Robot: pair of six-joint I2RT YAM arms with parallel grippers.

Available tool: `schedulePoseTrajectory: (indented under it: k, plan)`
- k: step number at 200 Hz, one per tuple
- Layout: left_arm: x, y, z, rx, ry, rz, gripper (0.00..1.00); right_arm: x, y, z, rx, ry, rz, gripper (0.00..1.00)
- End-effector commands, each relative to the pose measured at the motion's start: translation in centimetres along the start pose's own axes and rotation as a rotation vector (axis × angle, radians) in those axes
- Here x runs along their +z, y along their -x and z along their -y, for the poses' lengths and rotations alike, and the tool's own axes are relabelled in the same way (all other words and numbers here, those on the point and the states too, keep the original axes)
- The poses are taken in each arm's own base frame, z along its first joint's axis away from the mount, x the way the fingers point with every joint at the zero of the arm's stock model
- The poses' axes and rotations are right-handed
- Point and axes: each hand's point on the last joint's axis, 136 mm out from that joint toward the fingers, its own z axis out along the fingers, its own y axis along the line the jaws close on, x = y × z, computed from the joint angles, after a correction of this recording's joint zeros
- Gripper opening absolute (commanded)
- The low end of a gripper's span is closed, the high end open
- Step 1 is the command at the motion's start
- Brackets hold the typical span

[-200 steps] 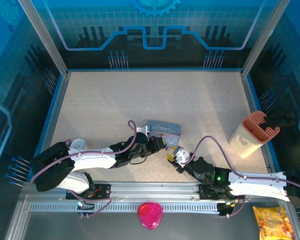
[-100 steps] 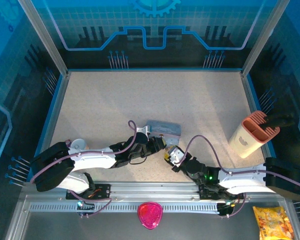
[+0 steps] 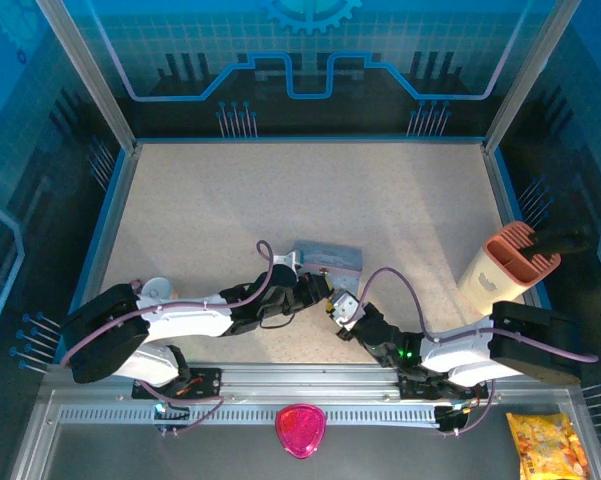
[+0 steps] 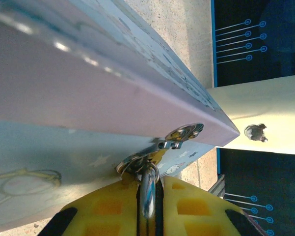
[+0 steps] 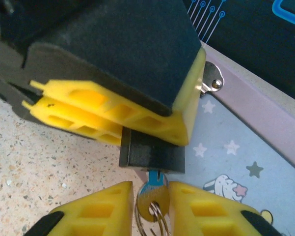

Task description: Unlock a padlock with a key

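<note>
A pale blue tin (image 3: 330, 258) lies centrally; a cream holder (image 3: 500, 272) stands far right.

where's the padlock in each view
Top external: too small to tell, where the left gripper and right gripper meet.
Left wrist: padlock shackle at bottom centre, between the yellow fingers.
Right wrist: padlock body at centre, key below it.
Shared landmark: the pale blue tin.

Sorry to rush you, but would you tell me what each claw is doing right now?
Left claw: closed on the padlock.
Right claw: closing on the key, which sits in the padlock.
</note>
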Motion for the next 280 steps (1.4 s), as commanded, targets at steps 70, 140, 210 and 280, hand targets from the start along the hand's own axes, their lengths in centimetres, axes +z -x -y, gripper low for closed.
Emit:
schedulePoseTrajectory:
  k: [70, 140, 210, 280]
  plan:
    - [0.2, 0.3, 2.9, -0.001, -0.063, 0.006, 0.00, 0.5, 1.4, 0.8, 0.137, -0.074, 0.041, 0.13]
    - [0.5, 0.4, 0.9, 0.035, 0.005, 0.024, 0.00, 0.3, 0.0, -0.7, 0.461, 0.026, -0.021, 0.04]
    - [0.9, 0.2, -0.4, 0.041, 0.056, 0.018, 0.07, 0.9, -1.9, -1.9, 0.577, 0.037, -0.095, 0.00]
    - [-0.5, 2.3, -3.6, 0.038, 0.204, 0.061, 0.45, 0.7, -5.6, -2.2, 0.621, -0.020, -0.224, 0.00]
